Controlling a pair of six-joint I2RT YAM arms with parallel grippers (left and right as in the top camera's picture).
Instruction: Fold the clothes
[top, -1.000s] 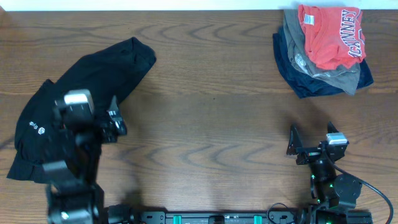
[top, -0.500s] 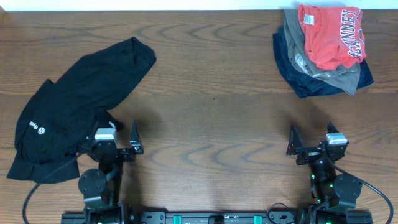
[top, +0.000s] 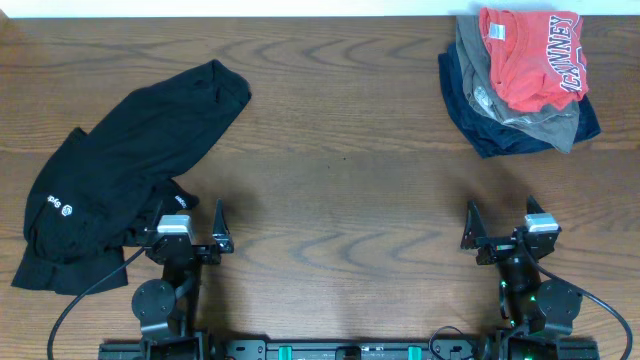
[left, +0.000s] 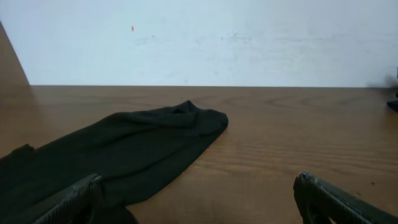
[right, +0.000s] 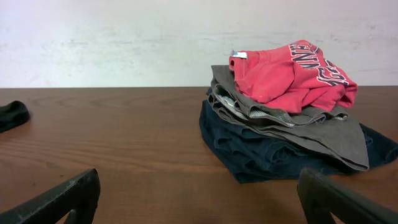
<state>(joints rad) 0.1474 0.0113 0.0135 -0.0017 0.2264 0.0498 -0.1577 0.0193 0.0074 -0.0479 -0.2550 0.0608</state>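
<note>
A black top (top: 120, 170) with a small white logo lies crumpled at the left of the table; it also shows in the left wrist view (left: 124, 149). An orange-red T-shirt (top: 530, 55) with college lettering tops a pile at the far right, over a grey garment (top: 525, 120) and a navy one (top: 480, 125); the pile shows in the right wrist view (right: 286, 74). My left gripper (top: 190, 222) is open and empty at the black top's near edge. My right gripper (top: 500, 222) is open and empty, well short of the pile.
The wooden table (top: 340, 150) runs to a white wall at the back. Both arm bases sit at the near edge, with a cable (top: 70, 310) trailing by the left one.
My left arm has pulled back from over the black top to the near edge of the table and come down partway, still well above it. The right arm has not moved.
</note>
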